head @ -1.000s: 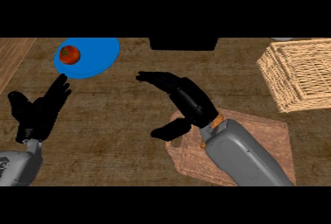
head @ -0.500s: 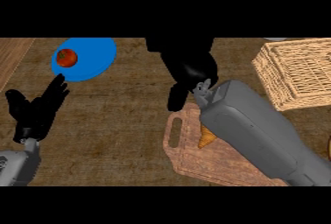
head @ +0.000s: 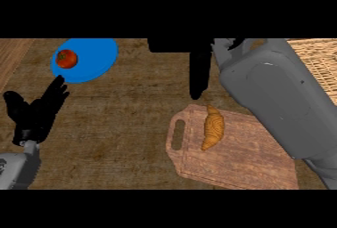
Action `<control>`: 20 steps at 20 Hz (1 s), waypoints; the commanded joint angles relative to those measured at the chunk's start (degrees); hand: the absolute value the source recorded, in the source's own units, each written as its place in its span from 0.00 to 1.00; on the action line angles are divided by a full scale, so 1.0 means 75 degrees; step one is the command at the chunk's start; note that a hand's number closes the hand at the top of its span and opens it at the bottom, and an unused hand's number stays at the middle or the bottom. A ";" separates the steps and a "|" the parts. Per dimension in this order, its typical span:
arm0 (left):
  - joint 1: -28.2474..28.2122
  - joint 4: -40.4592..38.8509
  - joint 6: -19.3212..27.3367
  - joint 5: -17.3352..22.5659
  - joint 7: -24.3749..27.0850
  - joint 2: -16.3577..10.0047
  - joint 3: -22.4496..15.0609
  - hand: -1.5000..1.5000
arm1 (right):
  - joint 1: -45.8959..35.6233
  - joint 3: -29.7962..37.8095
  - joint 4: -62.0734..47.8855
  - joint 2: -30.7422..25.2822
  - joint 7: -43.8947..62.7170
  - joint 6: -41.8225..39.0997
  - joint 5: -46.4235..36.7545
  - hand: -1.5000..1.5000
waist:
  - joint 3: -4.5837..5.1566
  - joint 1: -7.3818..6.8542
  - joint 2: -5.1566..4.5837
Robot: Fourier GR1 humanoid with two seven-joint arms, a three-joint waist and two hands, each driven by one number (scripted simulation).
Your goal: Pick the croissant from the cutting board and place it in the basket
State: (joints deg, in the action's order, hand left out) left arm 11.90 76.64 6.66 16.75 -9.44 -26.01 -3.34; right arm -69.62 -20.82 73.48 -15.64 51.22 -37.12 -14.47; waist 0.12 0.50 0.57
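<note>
One golden, curved croissant (head: pixel 212 127) lies on the cutting board (head: pixel 253 156); right robot hand (head: pixel 197 71) straight-fingered, empty.

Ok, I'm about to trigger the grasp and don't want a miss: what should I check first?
1. Croissant lies on the cutting board, uncovered: ok.
2. Right hand open, fingers straight: ok.
3. Right hand over the croissant: not ok, fingertips show beyond the board's far edge.
4. Hand height above the counter: cannot tell.
5. Basket interior free: cannot tell, mostly out of view.
6. Left hand out of the way, at the left: ok.
</note>
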 commanded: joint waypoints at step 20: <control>-0.0049 0.0011 -0.0427 -0.0295 -0.0057 0.0189 0.0397 0.50 | 0.4890 0.0928 0.4566 -0.1139 -0.0426 -0.0018 0.0450 0.00 | -0.0020 -0.0009 -0.0080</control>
State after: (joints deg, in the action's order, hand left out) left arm 11.45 78.35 5.00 14.71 -10.74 -24.60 -1.07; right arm -42.54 -12.55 102.93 -23.80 52.39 -40.24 -4.70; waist -0.01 0.59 0.21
